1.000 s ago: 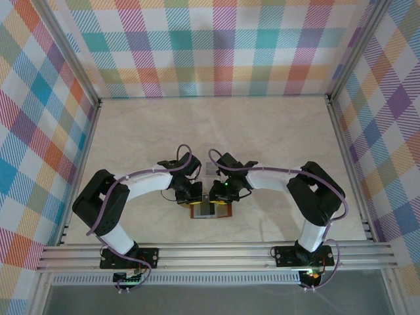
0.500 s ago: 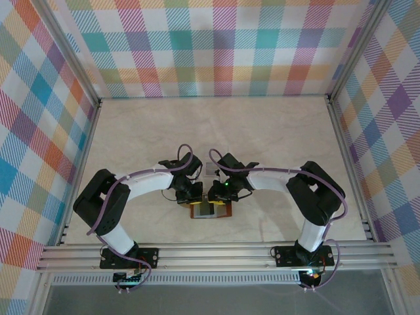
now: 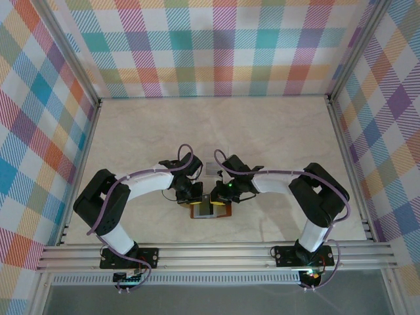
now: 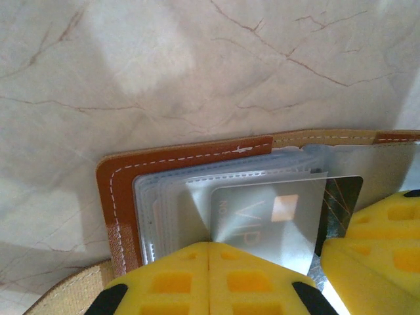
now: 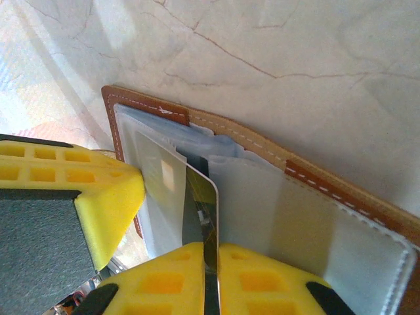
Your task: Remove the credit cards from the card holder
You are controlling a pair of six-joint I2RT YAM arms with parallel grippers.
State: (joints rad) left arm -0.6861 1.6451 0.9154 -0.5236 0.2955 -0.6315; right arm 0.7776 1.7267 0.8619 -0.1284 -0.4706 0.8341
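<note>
The tan-brown card holder point(image 3: 211, 212) lies open near the table's front edge, with clear sleeves point(image 4: 164, 203) fanned out inside it. My left gripper point(image 4: 210, 248) is shut, pinching the sleeve that holds a grey "VIP" credit card point(image 4: 272, 216). A dark credit card point(image 5: 202, 197) with gold lines stands on edge, partly out of the sleeves. My right gripper point(image 5: 211, 252) is closing on its lower edge. From above, both grippers point(image 3: 195, 195) point(image 3: 216, 195) meet over the card holder. Another light credit card point(image 3: 209, 168) lies flat on the table just behind them.
The marble-patterned tabletop point(image 3: 262, 131) stretches behind the arms to plaid walls on three sides. A metal rail point(image 3: 216, 252) runs along the near edge. The left gripper's yellow finger point(image 5: 105, 197) sits close beside the held card.
My right gripper is closing onto the dark card and its arm has shifted slightly. The left gripper has stayed shut in place.
</note>
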